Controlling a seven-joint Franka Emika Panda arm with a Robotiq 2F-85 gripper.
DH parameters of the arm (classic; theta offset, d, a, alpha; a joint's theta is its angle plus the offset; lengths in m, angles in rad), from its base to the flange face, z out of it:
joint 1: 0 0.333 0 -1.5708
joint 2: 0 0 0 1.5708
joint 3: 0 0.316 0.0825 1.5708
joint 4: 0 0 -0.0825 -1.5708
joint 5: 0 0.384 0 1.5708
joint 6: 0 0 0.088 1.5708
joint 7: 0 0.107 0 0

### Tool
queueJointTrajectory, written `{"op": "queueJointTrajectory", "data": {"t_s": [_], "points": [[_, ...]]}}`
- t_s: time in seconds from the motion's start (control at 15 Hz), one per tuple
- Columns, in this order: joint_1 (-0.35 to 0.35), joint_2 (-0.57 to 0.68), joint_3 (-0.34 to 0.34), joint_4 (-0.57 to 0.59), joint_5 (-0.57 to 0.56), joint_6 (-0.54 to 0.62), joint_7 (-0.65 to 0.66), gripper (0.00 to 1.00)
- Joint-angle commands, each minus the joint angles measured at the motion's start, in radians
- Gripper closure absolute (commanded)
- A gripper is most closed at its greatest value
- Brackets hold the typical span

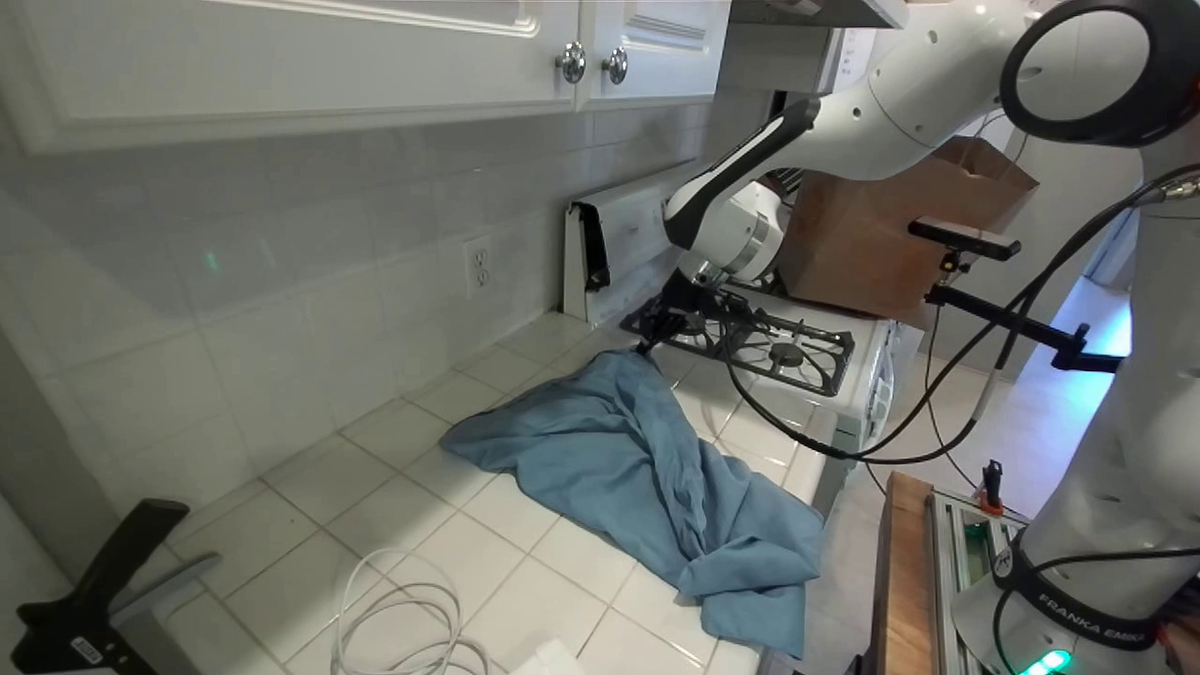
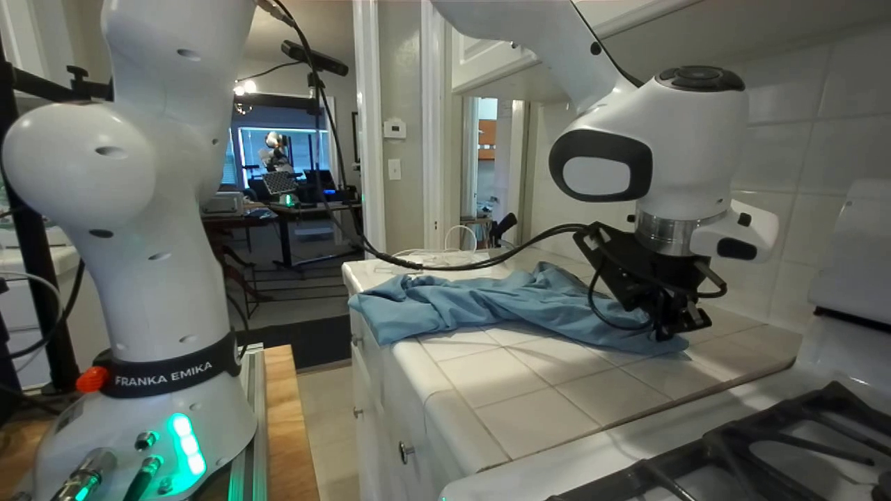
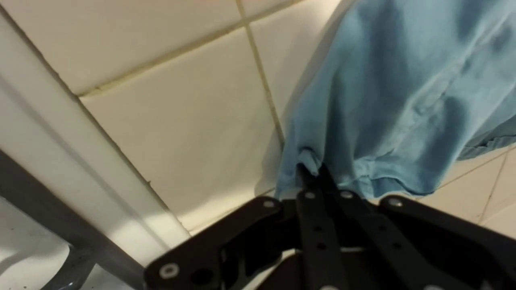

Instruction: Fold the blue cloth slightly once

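The blue cloth [image 1: 609, 445] lies wrinkled and spread on the tiled counter, and it also shows in the other exterior view [image 2: 473, 303]. One lower corner hangs over the counter's front edge. My gripper [image 1: 648, 345] is at the cloth's stove-side end, low over the counter, pointing down; it shows there in both exterior views [image 2: 674, 330]. In the wrist view the fingertips [image 3: 313, 170] are closed together with a small pinched fold of the blue cloth [image 3: 387, 88] between them. The cloth's underside at the pinch is hidden.
A stove with black grates [image 1: 787, 356] adjoins the counter [image 2: 543, 417]. A tiled wall [image 1: 309, 309] stands behind it, with cabinets [image 1: 375, 66] overhead. A white cable coil [image 1: 403, 609] and a black-handled tool [image 1: 94, 591] lie at the far end. A brown bag [image 1: 881, 234] stands on the stove.
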Motion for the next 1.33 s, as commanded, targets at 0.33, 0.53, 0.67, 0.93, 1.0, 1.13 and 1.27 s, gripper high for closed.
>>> {"op": "queueJointTrajectory", "data": {"t_s": [0.33,0.53,0.67,0.93,1.0,1.13,1.27], "points": [[0.001,-0.121,0.117,-0.021,-0.042,0.037,-0.071,0.99],[0.041,-0.158,0.155,-0.013,-0.029,0.036,-0.122,0.99],[0.067,-0.168,0.186,-0.003,-0.016,0.034,-0.150,0.99],[0.111,-0.159,0.242,0.018,-0.010,0.036,-0.184,0.99],[0.120,-0.151,0.254,0.026,-0.008,0.038,-0.187,0.99],[0.140,-0.138,0.274,0.043,-0.022,0.039,-0.178,0.99],[0.158,-0.124,0.290,0.063,-0.031,0.039,-0.166,0.99]]}}
